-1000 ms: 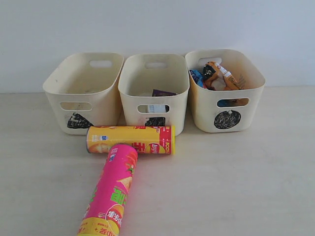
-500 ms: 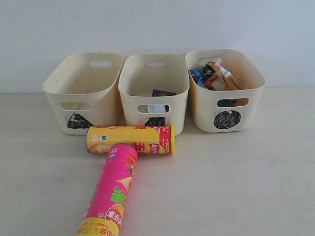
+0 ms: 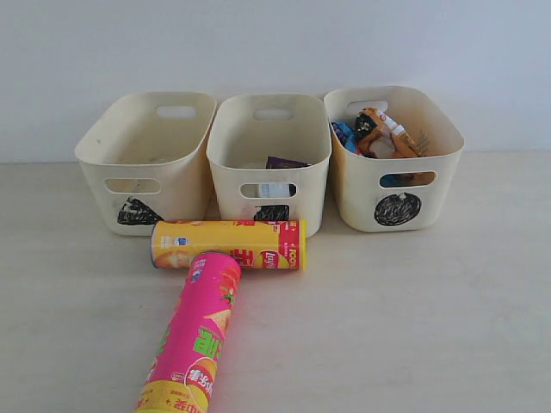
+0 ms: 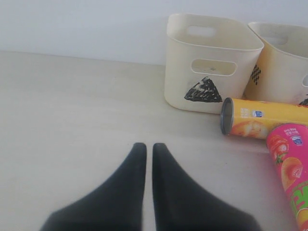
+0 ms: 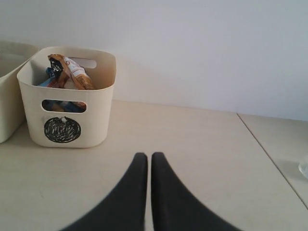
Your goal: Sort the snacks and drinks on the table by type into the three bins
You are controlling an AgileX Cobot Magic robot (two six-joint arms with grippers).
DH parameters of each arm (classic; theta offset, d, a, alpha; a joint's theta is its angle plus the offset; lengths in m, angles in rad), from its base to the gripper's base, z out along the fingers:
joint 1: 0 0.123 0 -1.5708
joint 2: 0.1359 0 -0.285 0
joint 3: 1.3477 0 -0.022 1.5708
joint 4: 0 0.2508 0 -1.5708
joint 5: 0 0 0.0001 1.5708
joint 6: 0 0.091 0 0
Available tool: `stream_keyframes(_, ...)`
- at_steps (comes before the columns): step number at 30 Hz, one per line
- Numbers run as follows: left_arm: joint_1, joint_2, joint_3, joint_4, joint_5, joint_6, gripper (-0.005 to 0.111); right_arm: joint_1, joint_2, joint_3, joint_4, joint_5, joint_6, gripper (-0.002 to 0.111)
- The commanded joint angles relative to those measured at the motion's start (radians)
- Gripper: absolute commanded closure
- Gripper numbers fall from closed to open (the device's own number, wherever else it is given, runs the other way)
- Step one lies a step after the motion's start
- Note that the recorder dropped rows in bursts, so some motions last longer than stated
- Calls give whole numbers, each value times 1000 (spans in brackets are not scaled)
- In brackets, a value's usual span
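Note:
The yellow chip tube (image 3: 228,244) lies crosswise on the table (image 3: 413,310) before the bins, and the pink tube (image 3: 194,335) lies with its end against it. The circle bin (image 3: 396,185) on the right holds the orange-brown bag (image 3: 383,131) and the blue bag (image 3: 344,133). In the square bin (image 3: 271,163) sit the purple juice box (image 3: 284,163) and, seen through the handle slot, the white-and-blue box (image 3: 274,189). The triangle bin (image 3: 142,172) looks empty. My left gripper (image 4: 145,147) is shut, apart from the yellow tube (image 4: 262,118). My right gripper (image 5: 146,156) is shut, well away from the circle bin (image 5: 67,108).
A pale wall stands close behind the bins. In the right wrist view a seam or table edge (image 5: 272,161) runs off to one side, with a faint clear object (image 5: 304,168) beyond it. Neither arm shows in the exterior view.

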Motion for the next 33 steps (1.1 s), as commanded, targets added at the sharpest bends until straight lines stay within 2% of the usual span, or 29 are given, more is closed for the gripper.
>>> stream_keyframes(1, 1, -4, -3, -5, -13, -3, 103, -3, -38, 34, 63, 6, -40, 108)
stream_keyframes(16, 1, -4, -3, -5, -13, -3, 103, -3, -153, 198, 96, 7, 0, 108)
stream_keyframes(33, 1, -4, -3, -5, -13, -3, 103, -3, -153, 198, 103, 60, 16, 108)
